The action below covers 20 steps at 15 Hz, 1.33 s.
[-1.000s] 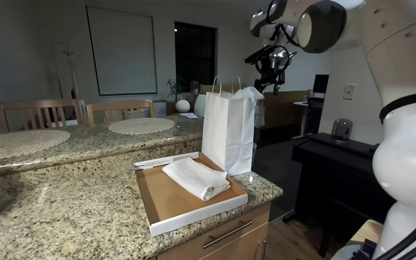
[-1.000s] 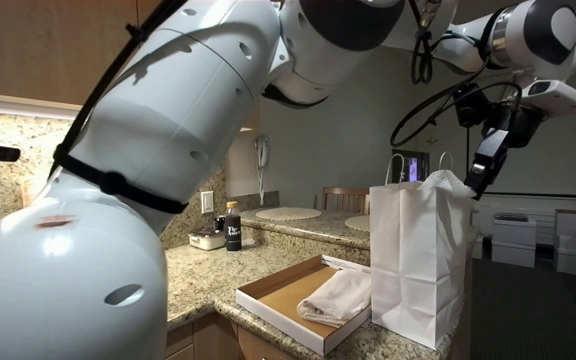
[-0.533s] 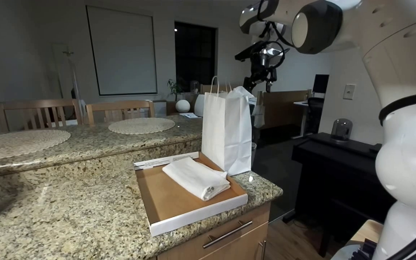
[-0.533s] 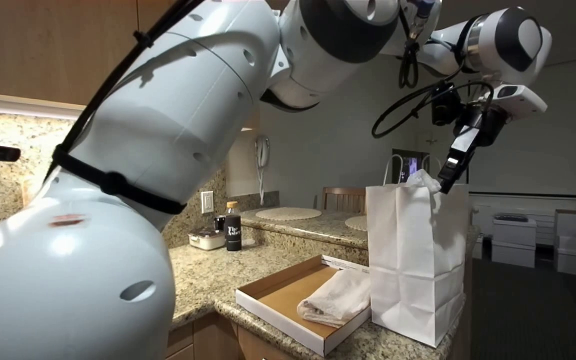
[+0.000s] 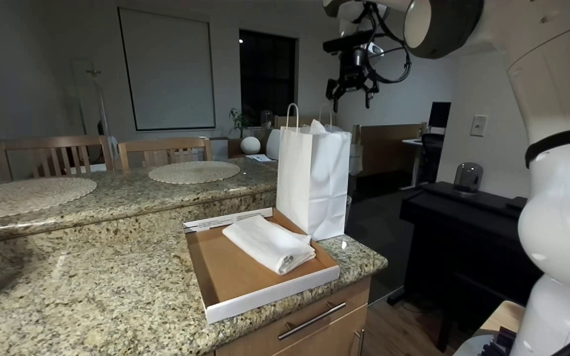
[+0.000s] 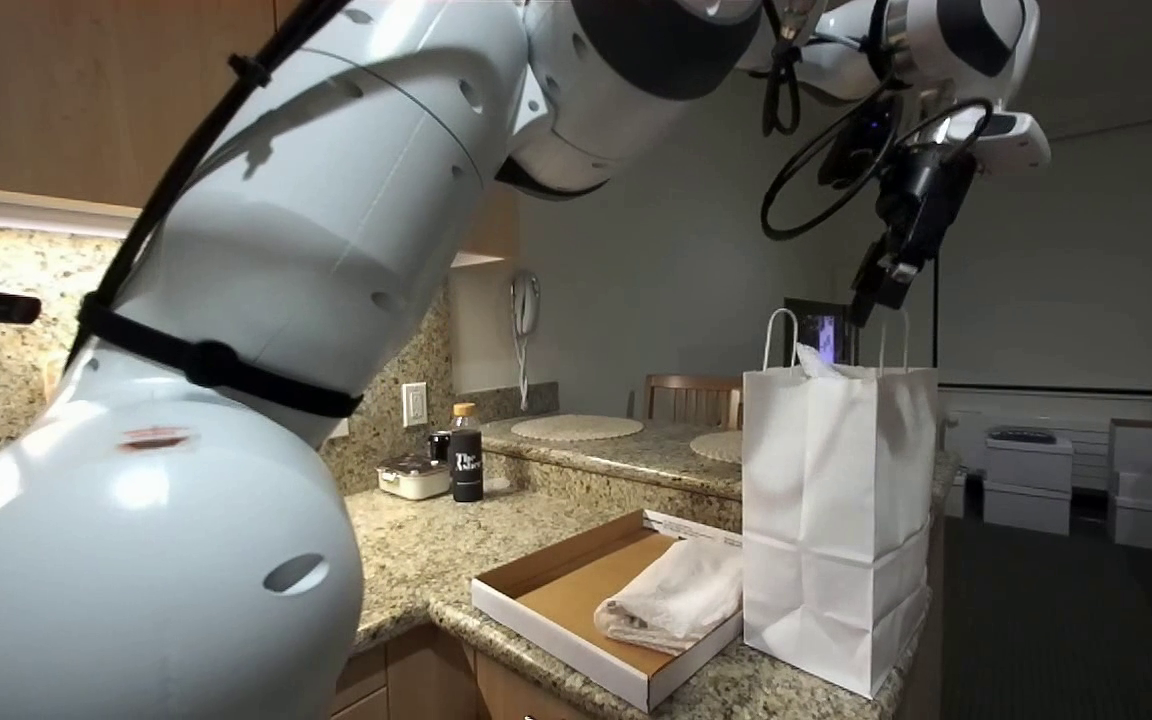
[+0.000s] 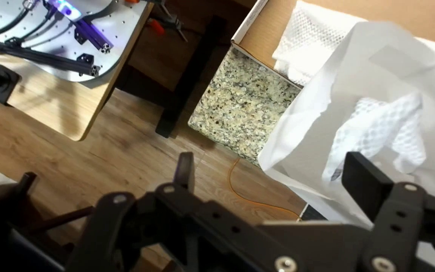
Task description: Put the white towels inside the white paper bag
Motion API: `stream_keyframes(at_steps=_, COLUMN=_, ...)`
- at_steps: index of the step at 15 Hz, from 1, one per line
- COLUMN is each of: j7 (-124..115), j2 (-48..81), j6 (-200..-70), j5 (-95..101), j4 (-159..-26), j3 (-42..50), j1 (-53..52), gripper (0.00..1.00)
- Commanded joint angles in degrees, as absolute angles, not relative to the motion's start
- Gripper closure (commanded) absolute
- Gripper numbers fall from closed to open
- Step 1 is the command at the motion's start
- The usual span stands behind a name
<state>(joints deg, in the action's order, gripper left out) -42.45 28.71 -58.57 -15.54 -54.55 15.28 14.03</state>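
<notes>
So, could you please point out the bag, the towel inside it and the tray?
Bag (image 6: 816,500), in an exterior view: on its side wall.
Towel (image 7: 372,130), in the wrist view: on its dimpled surface.
Tray (image 5: 225,267), in an exterior view: on its bare brown floor.

The white paper bag, cropped at three o'clock in the wrist view, mostly hides one towel in both exterior views.

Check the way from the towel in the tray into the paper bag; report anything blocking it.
Between them stand the low edge of the tray, then the tall side of the white paper bag, topped by a loop handle. The towel likely needs lifting over both into the open top.
</notes>
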Motion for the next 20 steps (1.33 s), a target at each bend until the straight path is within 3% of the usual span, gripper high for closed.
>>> stream_keyframes(at_steps=1, j7=-36.2, j2=22.0, j6=-63.8, j5=-14.6, j4=-57.9, j3=15.0, j1=13.0, gripper=0.0)
stream_keyframes(at_steps=11, j7=-31.3, j2=7.5, j6=-81.4, j5=-7.7, j4=-63.6, j3=11.7, j1=0.6, gripper=0.0)
stream_keyframes(at_steps=20, j7=-27.0, j2=-1.8, j6=-94.8, j5=7.9, j4=-81.7, j3=3.2, j1=-13.3, gripper=0.0)
